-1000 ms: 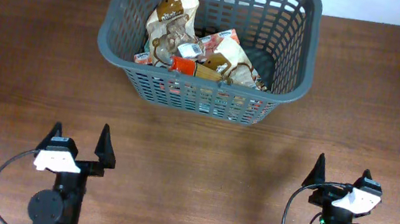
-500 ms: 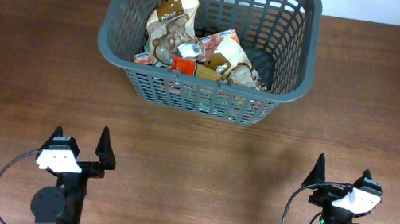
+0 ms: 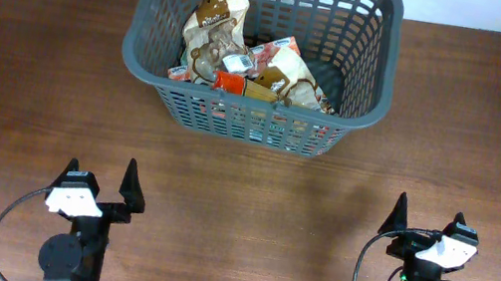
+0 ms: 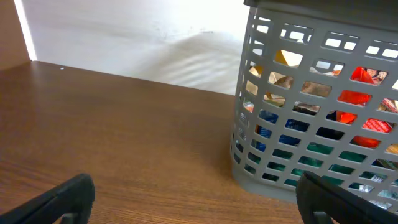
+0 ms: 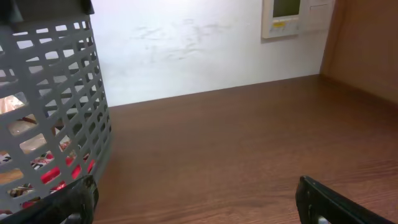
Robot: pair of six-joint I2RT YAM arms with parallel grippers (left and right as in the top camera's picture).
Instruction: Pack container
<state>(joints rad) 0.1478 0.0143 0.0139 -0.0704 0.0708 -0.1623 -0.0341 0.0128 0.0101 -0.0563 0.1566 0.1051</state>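
The dark grey lattice container (image 3: 250,120) stands at the back middle of the wooden table, holding several food packets (image 3: 243,59). It shows at the right of the left wrist view (image 4: 317,106) and at the left of the right wrist view (image 5: 50,112). My left gripper (image 3: 100,180) is open and empty near the front left edge. My right gripper (image 3: 427,220) is open and empty near the front right edge. Both are well short of the container.
A white wall runs behind the table, with a small wall panel (image 5: 298,15) in the right wrist view. Bare brown tabletop (image 3: 248,221) lies between the grippers and the container.
The left arm shifted slightly downward and settled between the oldest frame and half a second ago. The right arm and container have not moved.
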